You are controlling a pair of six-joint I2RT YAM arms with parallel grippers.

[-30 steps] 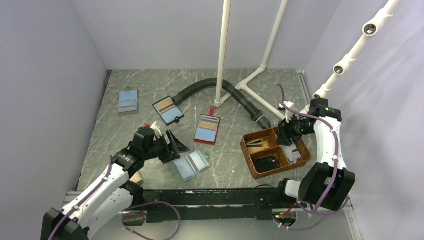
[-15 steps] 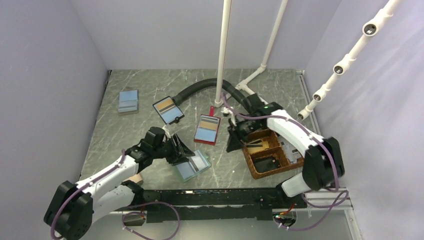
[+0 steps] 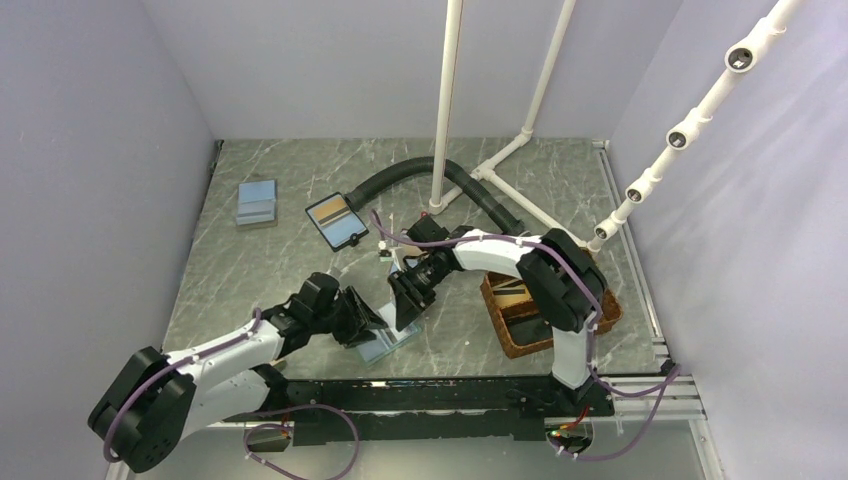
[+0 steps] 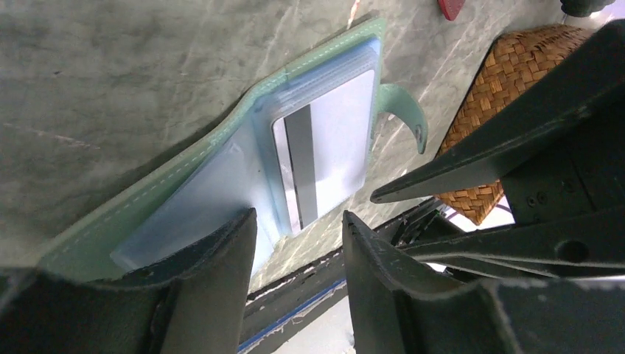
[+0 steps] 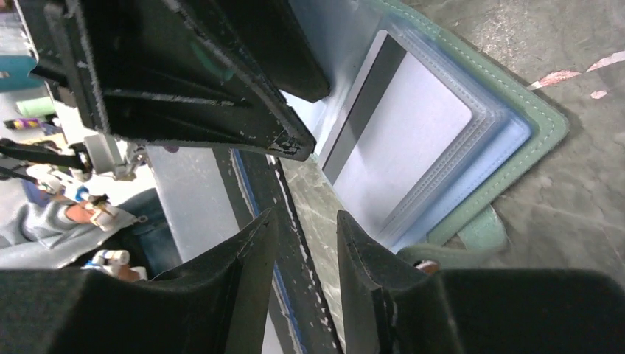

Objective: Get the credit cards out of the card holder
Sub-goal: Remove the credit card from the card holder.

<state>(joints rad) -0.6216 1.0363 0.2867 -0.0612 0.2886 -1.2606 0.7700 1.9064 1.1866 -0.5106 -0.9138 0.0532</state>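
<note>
From above, the card holder lies open on the counter, between the left jaws and the right jaws. Left wrist: jaws apart, tips at the holder's near end, a striped credit card just beyond. Right wrist: jaws apart, the holder just past their tips.

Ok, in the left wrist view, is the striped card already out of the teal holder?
No, the striped card lies tucked in the teal holder, framed by its sleeve edges.
</note>
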